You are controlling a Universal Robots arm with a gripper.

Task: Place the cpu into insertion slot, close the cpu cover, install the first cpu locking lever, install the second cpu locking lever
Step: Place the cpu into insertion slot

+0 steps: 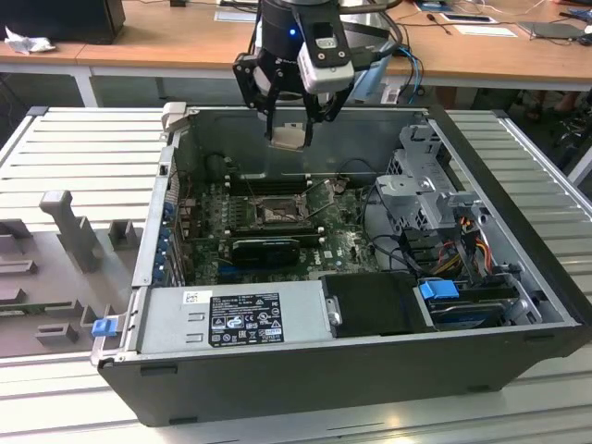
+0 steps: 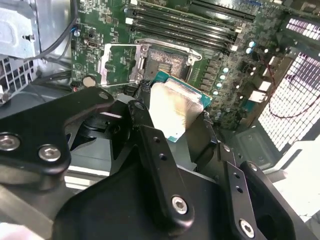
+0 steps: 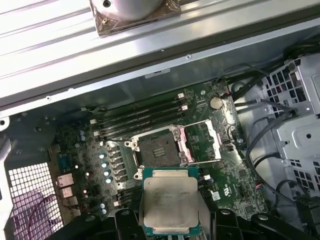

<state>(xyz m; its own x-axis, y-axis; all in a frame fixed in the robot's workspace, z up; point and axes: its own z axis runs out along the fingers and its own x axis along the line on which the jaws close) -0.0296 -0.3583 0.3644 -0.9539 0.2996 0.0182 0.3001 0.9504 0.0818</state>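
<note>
The cpu (image 3: 170, 202) is gripped in the pincer (image 1: 294, 118) above the open case (image 1: 305, 379). The insertion slot (image 3: 156, 150) is seen empty and the cpu cover (image 3: 183, 144) raised; no step is judged finished.

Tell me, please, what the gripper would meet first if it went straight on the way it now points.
Most likely the insertion slot, its cpu cover open: the gripper, shut on the cpu, points down roughly over it. Depth is unclear, so it could be the memory slots alongside.
</note>
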